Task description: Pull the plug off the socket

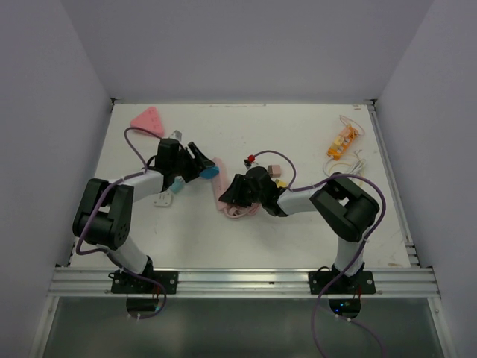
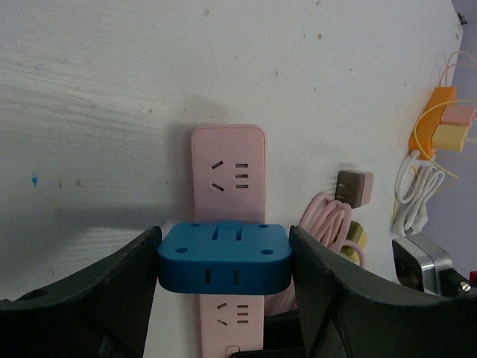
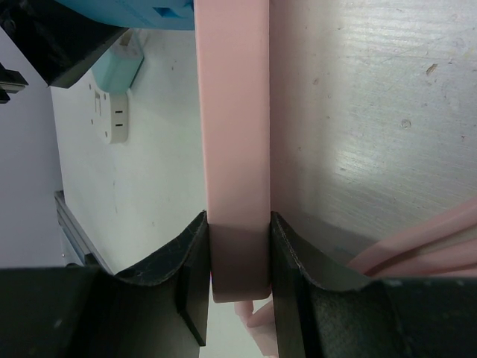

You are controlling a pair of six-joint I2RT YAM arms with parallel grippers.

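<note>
The plug (image 2: 223, 257) is a blue square adapter sitting across the middle of the pink socket strip (image 2: 227, 168), which is tipped up on the white table, sockets facing left. My left gripper (image 2: 224, 262) is shut on the plug, one black finger (image 2: 138, 268) pressed against each side. My right gripper (image 3: 238, 257) is shut on the near end of the socket strip (image 3: 235, 112). In the top view the plug (image 1: 210, 171) lies between the two grippers, left gripper (image 1: 200, 158) to its left and right gripper (image 1: 227, 195) to its lower right. Whether the prongs are still seated is hidden.
The strip's pink cable (image 1: 242, 212) is coiled beside the right gripper. A brown charger (image 2: 354, 186), a white cable bundle (image 2: 417, 186) and an orange plug (image 2: 440, 119) lie to the right. A white adapter (image 1: 163, 198) and a pink triangle (image 1: 148, 120) lie on the left.
</note>
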